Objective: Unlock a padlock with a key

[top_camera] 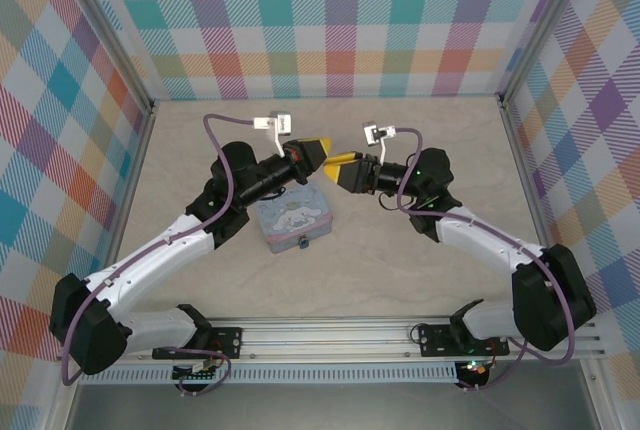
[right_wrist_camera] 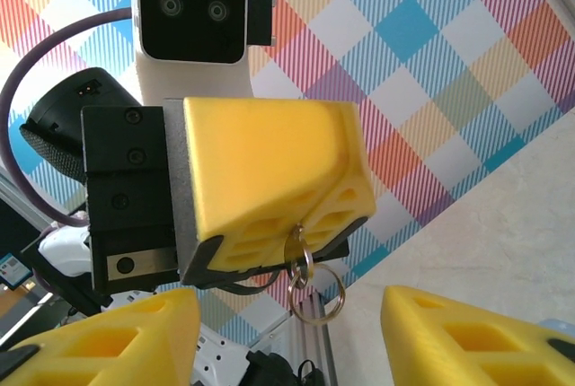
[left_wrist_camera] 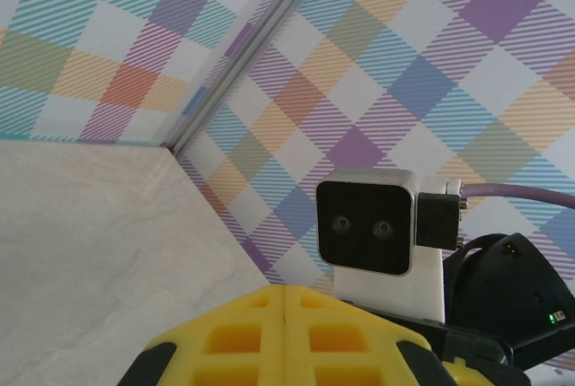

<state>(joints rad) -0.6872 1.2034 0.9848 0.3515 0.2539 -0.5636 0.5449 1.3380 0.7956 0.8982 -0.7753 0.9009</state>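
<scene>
Overhead, both arms meet just above centre frame, the left gripper (top_camera: 322, 154) and right gripper (top_camera: 342, 166) tip to tip and nearly touching. Just below them, slightly left, sits the tin (top_camera: 293, 218), its sides skewed to the table (top_camera: 460, 125) edges. A small dark speck at the tin's lower edge looks like the padlock (top_camera: 303, 243), though it is too small to be sure.

The left gripper is closed: in its own wrist view the yellow fingers (left_wrist_camera: 234, 341) meet along one seam at the bottom of the frame. In the right wrist view the key (right_wrist_camera: 296, 244) pokes from that pinched tip at centre frame, and a ring (right_wrist_camera: 316, 293) hangs from it, free in the air. The right gripper stands parted, its fingers (right_wrist_camera: 108, 341) at the lower left and lower right of that frame, with the key and ring in the gap between them, touching neither.

For room, bare table runs across the upper band of the overhead frame up to the back wall, and lies in wide patches right of the tin and to its lower left. Plaid walls (top_camera: 330, 20) close the top, left and right edges. A metal rail (top_camera: 340, 335) runs along the bottom between the arm bases.
</scene>
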